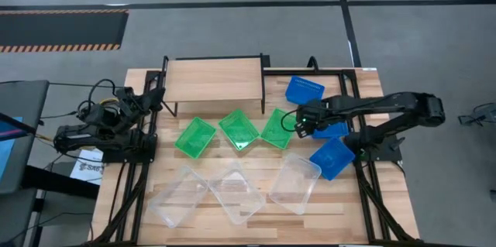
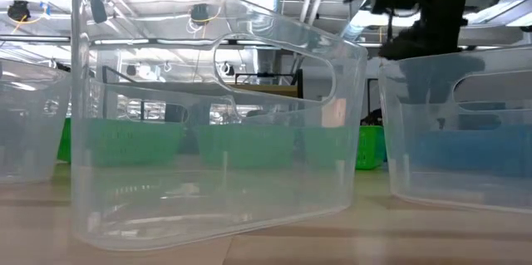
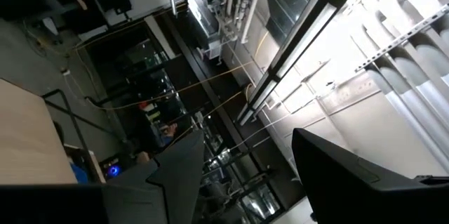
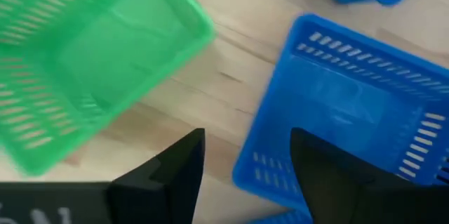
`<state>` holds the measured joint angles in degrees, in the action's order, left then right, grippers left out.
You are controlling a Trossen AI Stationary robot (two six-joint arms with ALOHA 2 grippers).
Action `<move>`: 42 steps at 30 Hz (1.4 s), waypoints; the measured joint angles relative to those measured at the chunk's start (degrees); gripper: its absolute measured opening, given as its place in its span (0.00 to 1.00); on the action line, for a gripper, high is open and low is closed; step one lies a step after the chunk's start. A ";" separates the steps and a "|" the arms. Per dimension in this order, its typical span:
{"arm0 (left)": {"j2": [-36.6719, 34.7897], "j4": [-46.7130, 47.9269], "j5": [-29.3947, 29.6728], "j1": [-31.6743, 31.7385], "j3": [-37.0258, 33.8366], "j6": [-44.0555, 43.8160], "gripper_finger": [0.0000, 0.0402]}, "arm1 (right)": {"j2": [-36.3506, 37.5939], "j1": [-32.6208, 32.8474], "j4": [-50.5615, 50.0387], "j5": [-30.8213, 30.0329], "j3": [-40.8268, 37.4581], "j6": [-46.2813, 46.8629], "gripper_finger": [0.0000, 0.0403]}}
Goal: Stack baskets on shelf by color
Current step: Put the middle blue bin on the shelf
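Note:
Three green baskets [image 1: 239, 129] lie in a row in front of the shelf [image 1: 213, 80]. Three clear baskets [image 1: 238, 191] sit nearer the near edge. Blue baskets rest at the right: one by the shelf [image 1: 304, 90], one toward the near edge [image 1: 332, 157], and one between them [image 1: 335, 130]. My right gripper [image 1: 298, 119] is open and hovers over the gap between the rightmost green basket [image 4: 98, 55] and that middle blue basket [image 4: 351, 104], touching neither. My left gripper [image 3: 245, 168] is open, tipped up toward the ceiling, with its arm folded at the table's left edge [image 1: 108, 123].
The shelf's light wood top bears nothing; its black legs [image 1: 262, 96] stand just behind the green row. In the low view the clear baskets [image 2: 216, 132] fill the foreground. Black frame rails [image 1: 364, 177] run along both sides of the table.

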<state>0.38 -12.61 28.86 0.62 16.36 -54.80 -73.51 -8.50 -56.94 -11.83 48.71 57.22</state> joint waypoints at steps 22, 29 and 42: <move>-0.02 0.30 0.31 0.00 0.00 -0.27 0.52 | 0.37 -5.19 9.50 2.88 -9.78 -1.20 0.06; -0.01 0.29 0.27 0.00 0.00 -1.70 0.52 | 2.04 -3.14 6.76 6.80 -7.22 1.43 0.02; 0.00 -1.74 -0.55 -0.01 -0.02 -3.04 0.52 | 6.69 0.59 -5.65 9.26 27.82 -1.96 0.03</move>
<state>0.38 -14.35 28.32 0.62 16.34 -57.84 -66.81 -7.91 -62.59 -2.57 76.53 55.26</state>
